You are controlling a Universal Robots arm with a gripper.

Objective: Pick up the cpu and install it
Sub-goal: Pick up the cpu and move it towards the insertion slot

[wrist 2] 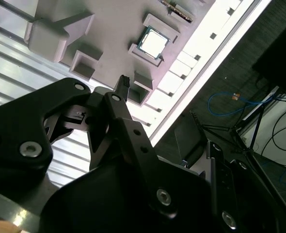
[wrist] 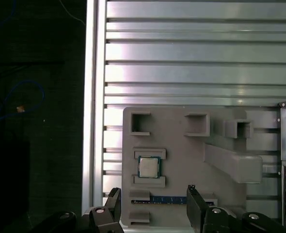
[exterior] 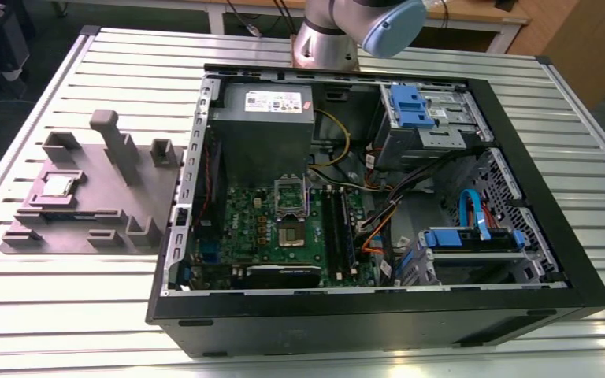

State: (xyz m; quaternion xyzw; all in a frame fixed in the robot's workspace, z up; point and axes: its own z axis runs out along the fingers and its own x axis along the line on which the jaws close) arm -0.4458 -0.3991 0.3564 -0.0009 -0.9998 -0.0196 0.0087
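The cpu (exterior: 59,186) lies flat in a shallow square pocket of a grey parts holder (exterior: 124,201), which sits on the slatted aluminium table (exterior: 72,315) at the exterior view's left, just beside the open computer case (exterior: 387,315). Its silvery top faces up and nothing is touching it.

In the first wrist view the gripper (wrist: 153,190) hangs above the near edge of that holder (wrist: 182,155). Its two black fingers are spread well apart with nothing between them but the grey surface below. The cpu (wrist: 148,167) lies a little beyond the fingertips, clear of both. A long memory stick (wrist: 167,199) lies in a slot of the holder just beside the cpu's pocket, on the gripper's side.

The second wrist view looks along one black finger, whose fingertip (wrist 2: 124,82) points towards the holder (wrist 2: 109,29). The cpu (wrist 2: 153,41) shows bright in its pocket past that tip, not in contact with it.

Inside the case the green motherboard (exterior: 250,213) lies flat with the cpu socket (exterior: 290,213) near its middle, and the grey power supply (exterior: 264,126) is at the far end. The robot arm (exterior: 345,31) rises from the table's far side, behind the case
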